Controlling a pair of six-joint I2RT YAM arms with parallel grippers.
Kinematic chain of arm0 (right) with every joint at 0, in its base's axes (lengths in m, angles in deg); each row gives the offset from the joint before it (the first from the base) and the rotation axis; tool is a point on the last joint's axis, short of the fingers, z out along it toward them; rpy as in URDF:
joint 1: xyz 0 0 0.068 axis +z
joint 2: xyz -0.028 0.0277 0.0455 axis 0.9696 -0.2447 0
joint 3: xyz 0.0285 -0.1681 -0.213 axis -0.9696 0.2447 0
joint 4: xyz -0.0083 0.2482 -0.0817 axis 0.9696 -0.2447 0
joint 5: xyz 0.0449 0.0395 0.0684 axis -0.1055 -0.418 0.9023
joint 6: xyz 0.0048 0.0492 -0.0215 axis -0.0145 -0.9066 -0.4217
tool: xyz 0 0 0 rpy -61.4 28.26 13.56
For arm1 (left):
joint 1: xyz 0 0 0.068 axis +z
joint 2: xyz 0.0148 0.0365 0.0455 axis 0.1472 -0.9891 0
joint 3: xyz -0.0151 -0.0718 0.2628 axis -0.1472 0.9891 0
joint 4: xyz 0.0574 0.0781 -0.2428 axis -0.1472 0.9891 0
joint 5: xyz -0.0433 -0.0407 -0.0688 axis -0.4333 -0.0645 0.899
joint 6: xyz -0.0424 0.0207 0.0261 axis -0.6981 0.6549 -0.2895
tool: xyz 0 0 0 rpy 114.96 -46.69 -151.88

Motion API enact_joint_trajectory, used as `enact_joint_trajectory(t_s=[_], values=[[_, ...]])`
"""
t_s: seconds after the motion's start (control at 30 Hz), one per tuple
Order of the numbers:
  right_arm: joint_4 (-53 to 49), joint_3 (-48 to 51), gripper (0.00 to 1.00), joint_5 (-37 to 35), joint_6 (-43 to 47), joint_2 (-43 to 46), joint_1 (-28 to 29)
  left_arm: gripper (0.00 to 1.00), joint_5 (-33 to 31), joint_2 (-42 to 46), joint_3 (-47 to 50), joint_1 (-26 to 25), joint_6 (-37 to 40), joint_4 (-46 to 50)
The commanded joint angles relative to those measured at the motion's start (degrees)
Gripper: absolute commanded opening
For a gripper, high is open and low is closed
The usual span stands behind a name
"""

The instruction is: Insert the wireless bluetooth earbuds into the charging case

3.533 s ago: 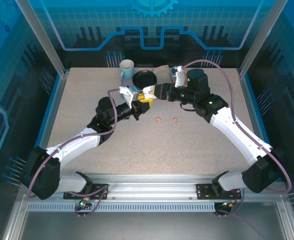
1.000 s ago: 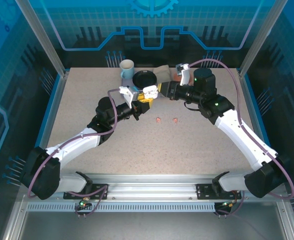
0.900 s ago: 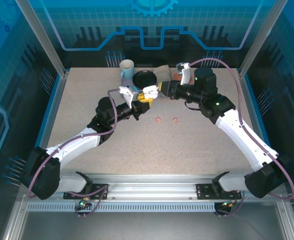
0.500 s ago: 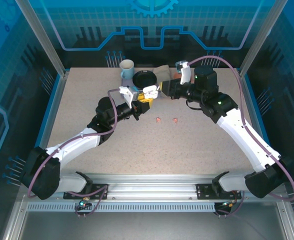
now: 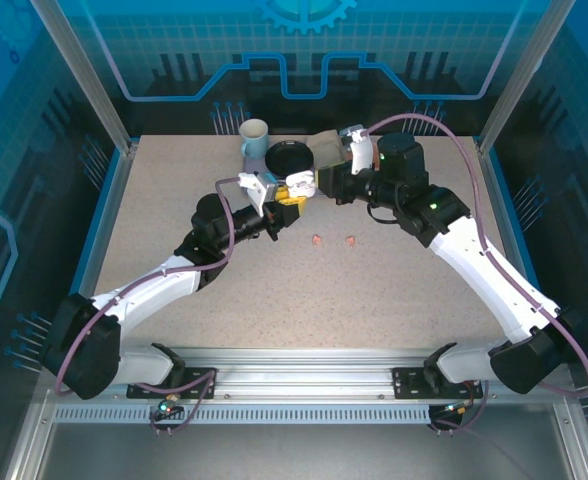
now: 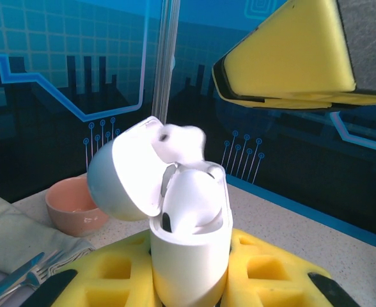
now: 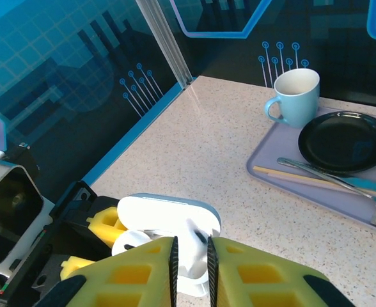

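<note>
Top external: right claw (image 5: 323,182) opposite left claw (image 5: 290,196)

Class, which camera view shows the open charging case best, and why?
The left wrist view: the charging case stands close and upright, lid open, interior visible. The right wrist view shows its top from above; the top external view, a tiny white patch.

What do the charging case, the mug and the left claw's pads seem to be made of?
Charging case: likely hard white plastic, smooth, softly glossy highlights.
Mug: probably glazed ceramic, pale blue, thick rim with sheen.
Left claw pads: yellow foam or soft rubber, matte, with moulded square pockets; which one is unclear.
</note>
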Motion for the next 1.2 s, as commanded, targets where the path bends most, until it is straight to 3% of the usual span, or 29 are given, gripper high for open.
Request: enact_joint_trajectory(t_s=[0.0, 0.23, 0.43, 0.67, 1.17], values=[[-1.0, -1.4, 0.21, -1.2, 1.5, -0.5, 0.7, 0.00, 1.0, 0.1, -2.4, -0.3, -0.1, -1.6], [0.5, -0.2, 0.26, -1.7, -1.5, 0.0, 0.6, 0.00, 1.0, 0.0, -2.1, -0.3, -0.1, -1.9], [-2.7, -3.5, 0.53, -2.5, -8.0, -2.4, 0.3, 0.00, 1.0, 0.1, -2.2, -0.2, -0.1, -1.9], [-7.9, -7.3, 0.55, -4.6, -19.5, -5.8, 0.2, 0.00, 0.9, -0.1, -2.2, -0.3, 0.2, -1.9], [-10.9, -9.2, 0.51, -7.1, -20.9, -6.9, 2.5, 0.00, 1.3, -0.7, -3.1, -0.3, 1.2, -0.9]])
